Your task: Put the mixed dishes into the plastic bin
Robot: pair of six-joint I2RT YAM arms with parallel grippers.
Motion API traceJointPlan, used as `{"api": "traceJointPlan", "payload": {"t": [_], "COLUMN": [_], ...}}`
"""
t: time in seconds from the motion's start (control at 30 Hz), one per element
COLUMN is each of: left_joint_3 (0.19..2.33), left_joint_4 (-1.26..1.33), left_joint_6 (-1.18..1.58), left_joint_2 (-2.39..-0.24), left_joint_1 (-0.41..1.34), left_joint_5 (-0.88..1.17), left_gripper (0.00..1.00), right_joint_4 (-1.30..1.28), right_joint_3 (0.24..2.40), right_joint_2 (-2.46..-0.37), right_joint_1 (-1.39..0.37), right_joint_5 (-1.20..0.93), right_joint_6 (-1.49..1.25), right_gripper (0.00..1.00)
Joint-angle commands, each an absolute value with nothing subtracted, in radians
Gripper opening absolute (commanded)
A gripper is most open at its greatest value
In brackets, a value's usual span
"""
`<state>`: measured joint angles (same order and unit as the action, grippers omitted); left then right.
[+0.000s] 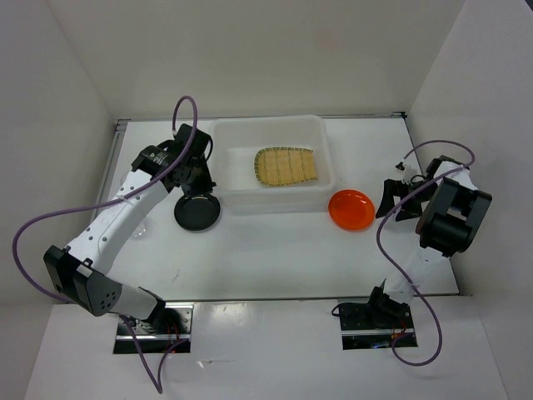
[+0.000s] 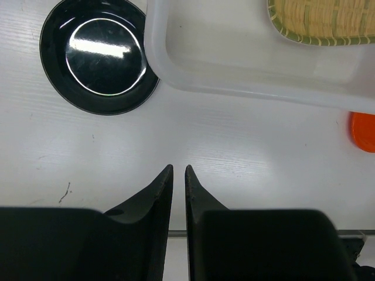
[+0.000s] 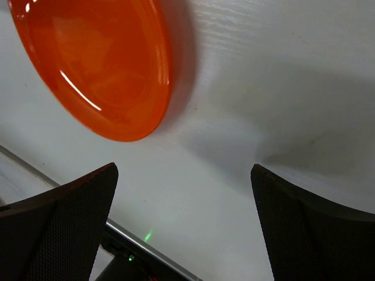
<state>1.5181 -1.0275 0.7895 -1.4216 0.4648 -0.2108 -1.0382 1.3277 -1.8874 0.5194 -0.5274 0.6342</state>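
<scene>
The translucent white plastic bin (image 1: 321,154) stands at the back middle, with the tan bamboo tray (image 1: 287,167) lying inside it. The black plate (image 1: 197,212) rests on the table by the bin's near left corner. The orange plate (image 1: 351,210) rests by its near right corner. My left gripper (image 1: 201,183) hovers just beyond the black plate, shut and empty. My right gripper (image 1: 398,202) is open and empty just right of the orange plate. The left wrist view shows the shut gripper (image 2: 179,168), black plate (image 2: 99,55), bin rim (image 2: 234,85) and tray (image 2: 322,20). The right wrist view shows the open gripper (image 3: 183,175) and orange plate (image 3: 94,64).
White walls enclose the table on the left, back and right. A faint clear shape (image 1: 140,228), possibly a glass cup, lies beside the left arm. A purple cable loops from each arm. A metal strip (image 3: 135,243) runs along the table's edge.
</scene>
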Motion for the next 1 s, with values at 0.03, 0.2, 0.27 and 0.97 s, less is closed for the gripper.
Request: {"api": "traceJointPlan", "payload": {"t": [0.03,0.2,0.27,0.97], "left_joint_3": [1.519,1.519,1.528,1.539], "left_joint_4": [-1.005,-1.014,-1.025,-1.063], "left_joint_6": [0.796,0.815,0.825,0.825], "left_joint_2": [-1.391,-1.391,-1.391,-1.391], "left_joint_1": [0.460,0.460,0.460,0.460], "left_joint_5": [-0.201,-0.201,-0.201,-0.210], "left_gripper": [0.20,0.20,0.20,0.24], "right_joint_4": [-1.043,-1.009,-0.988,-0.908], "right_joint_3": [1.376,1.407,1.407,1.399], "right_joint_2": [-1.989,-2.072,-2.095,-2.217], "right_joint_1": [0.509,0.468,0.453,0.364], "right_joint_5": [-0.606,-0.606,-0.606,-0.586], "right_joint_6": [0.638,0.597,0.586,0.486], "right_gripper": [0.99,0.99,0.99,0.34]}}
